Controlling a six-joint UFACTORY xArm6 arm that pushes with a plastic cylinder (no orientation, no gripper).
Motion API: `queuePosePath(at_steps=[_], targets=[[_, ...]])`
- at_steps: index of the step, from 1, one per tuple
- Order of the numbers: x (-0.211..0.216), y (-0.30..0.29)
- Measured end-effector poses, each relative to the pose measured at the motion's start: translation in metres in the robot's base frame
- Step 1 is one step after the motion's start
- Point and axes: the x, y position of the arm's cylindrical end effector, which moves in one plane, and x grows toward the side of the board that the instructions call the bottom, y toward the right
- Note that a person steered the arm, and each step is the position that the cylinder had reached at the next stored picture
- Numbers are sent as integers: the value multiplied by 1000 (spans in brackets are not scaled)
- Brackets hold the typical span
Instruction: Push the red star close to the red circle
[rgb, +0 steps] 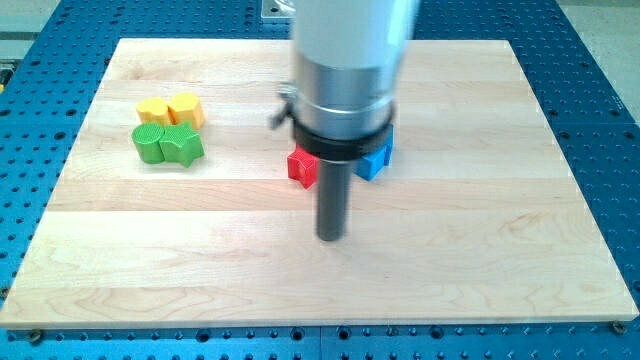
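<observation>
Red star (301, 167) just up-left of my tip (330, 238), apart; blue block (375, 160) up-right. No hand fitted; tip holds nothing, resting on surface (450, 260).

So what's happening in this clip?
A robot arm with a dark rod is working on a wooden board. My tip rests on bare wood just below a red block, partly hidden by the arm; a blue block sits to its right. Two yellow blocks and two green blocks cluster at the view's upper left. No red circle shows.
</observation>
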Motion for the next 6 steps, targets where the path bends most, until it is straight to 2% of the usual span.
queuePosePath(at_steps=[1, 2, 4, 6], targets=[[-25, -53], [-26, -49], [-79, 19], [-87, 15]])
